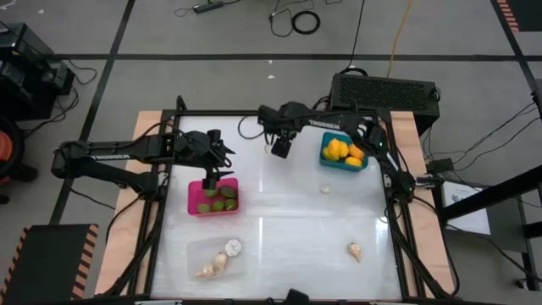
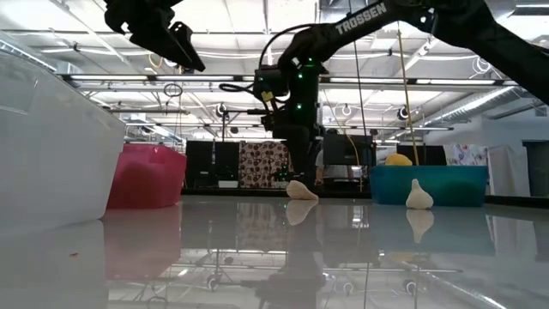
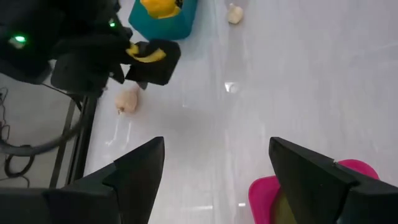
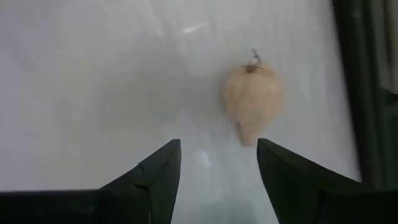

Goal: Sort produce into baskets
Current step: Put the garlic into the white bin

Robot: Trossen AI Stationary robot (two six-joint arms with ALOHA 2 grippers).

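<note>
The right gripper (image 4: 217, 149) has its jaws partly open with nothing between them. It points down at a garlic bulb (image 4: 252, 102) lying on the white worktop (image 1: 288, 220) just beyond the fingertips and slightly to one side of the gap. In the low view the gripper (image 2: 300, 167) hangs right above that bulb (image 2: 302, 190), and I cannot tell whether they touch. From above, the gripper (image 1: 279, 148) is near the worktop's far edge, about midway across and left of the teal basket (image 1: 343, 154). In the left wrist view a yellow patch shows on the right gripper, but I cannot tell what it is.

The left gripper (image 3: 214, 168) has its jaws wide and empty. It hovers over the far edge of the pink basket (image 1: 212, 196), which holds green fruits (image 1: 218, 202).

The teal basket holds yellow fruits (image 1: 340, 151). A second bulb (image 1: 326, 188) lies on the worktop just in front of it, and a third (image 1: 354, 250) is well apart, toward the near right corner. The clear basket (image 1: 196, 251) is on the near left, in front of the pink one, with three bulbs (image 1: 230, 247) inside.
</note>
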